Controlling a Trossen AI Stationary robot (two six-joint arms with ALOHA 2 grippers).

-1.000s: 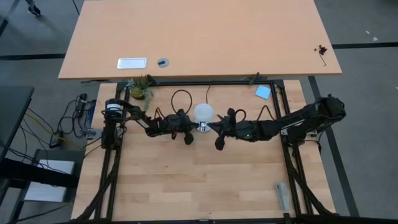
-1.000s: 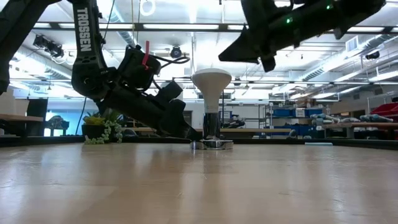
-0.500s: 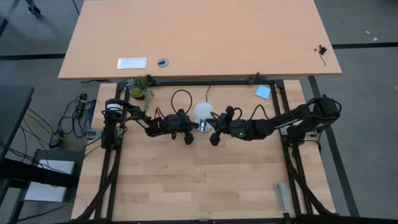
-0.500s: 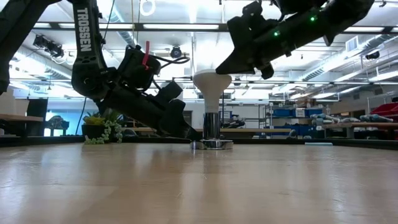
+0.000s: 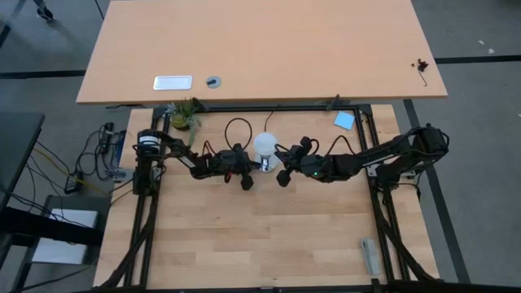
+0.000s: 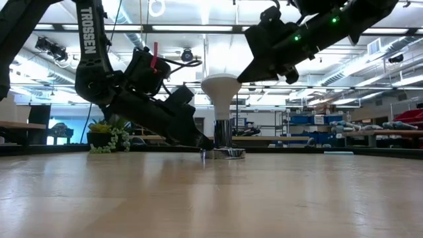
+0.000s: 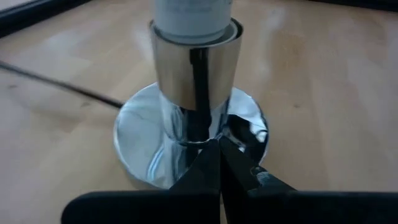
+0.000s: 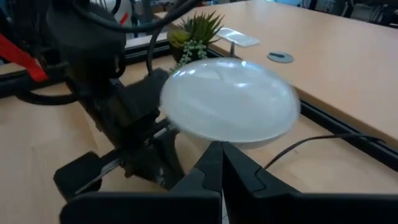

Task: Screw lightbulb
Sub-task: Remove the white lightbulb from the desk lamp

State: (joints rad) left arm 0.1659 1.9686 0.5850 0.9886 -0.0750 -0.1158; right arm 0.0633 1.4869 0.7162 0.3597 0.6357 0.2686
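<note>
The bulb stands upright in the socket, which sits on the table near its far edge, about midway across. The left gripper lies low at the socket's left, its tips pressed together against the socket's base. The right gripper hangs just right of the bulb, above table level, its 2 fingertips together beside the globe. A cord loops behind the left gripper. A plant stands at the far left corner, a pad at the far right. A 2nd desk lies beyond, carrying a plate and a disc on its left part.
</note>
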